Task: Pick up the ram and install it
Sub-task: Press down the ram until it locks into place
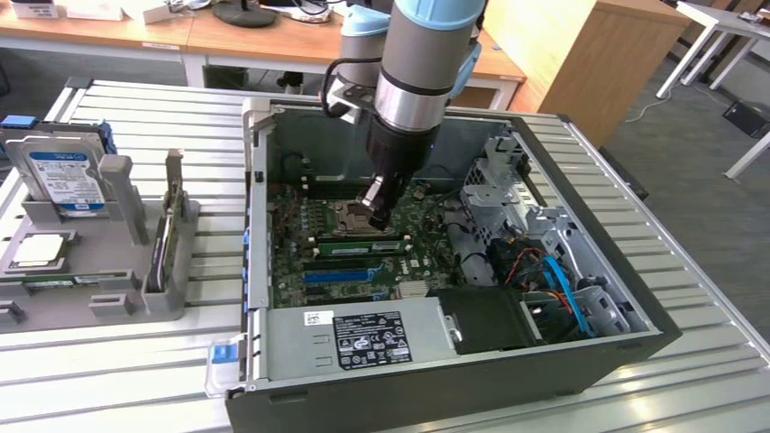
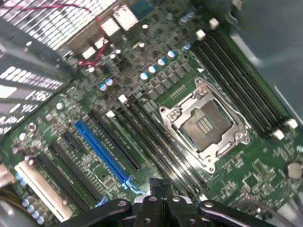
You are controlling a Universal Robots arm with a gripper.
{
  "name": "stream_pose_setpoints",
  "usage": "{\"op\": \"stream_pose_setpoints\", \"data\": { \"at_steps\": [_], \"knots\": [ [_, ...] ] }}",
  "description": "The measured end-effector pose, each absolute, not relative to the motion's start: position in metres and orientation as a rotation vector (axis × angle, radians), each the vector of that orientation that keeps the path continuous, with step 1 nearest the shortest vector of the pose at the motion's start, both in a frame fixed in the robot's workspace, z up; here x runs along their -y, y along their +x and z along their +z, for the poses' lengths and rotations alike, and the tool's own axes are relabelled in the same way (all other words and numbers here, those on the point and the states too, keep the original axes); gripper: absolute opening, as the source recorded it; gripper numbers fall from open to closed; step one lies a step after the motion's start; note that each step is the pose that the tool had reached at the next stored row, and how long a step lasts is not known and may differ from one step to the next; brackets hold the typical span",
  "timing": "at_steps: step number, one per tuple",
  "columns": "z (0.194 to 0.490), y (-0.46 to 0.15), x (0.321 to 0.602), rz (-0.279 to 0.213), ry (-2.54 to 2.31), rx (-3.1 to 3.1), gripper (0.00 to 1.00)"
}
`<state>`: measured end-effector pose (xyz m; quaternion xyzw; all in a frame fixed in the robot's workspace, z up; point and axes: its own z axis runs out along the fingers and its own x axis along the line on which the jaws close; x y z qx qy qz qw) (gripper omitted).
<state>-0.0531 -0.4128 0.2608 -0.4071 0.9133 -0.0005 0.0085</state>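
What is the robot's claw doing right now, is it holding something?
Gripper: jaws shut, low over the motherboard inside the computer case; whether it holds anything cannot be told.

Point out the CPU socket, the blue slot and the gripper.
CPU socket (image 2: 204,124): wrist view, on the centre of its metal frame.
Blue slot (image 2: 101,152): wrist view, midway along its length.
Gripper (image 1: 380,216): exterior view, at its tip above the motherboard.

Grey carpet floor (image 1: 710,135), wooden desks (image 1: 180,36) behind, wooden cabinet (image 1: 578,63), white slatted metal table (image 1: 673,361)

Green mobo (image 2: 236,161), blue slot (image 2: 102,151).
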Motion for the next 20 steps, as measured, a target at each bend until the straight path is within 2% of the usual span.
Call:
{"op": "stream_pose_setpoints", "data": {
  "at_steps": [20],
  "knots": [
    [0.2606,-0.0531,0.4128,-0.005,-0.861,-3.004,0.1]
  ]
}}
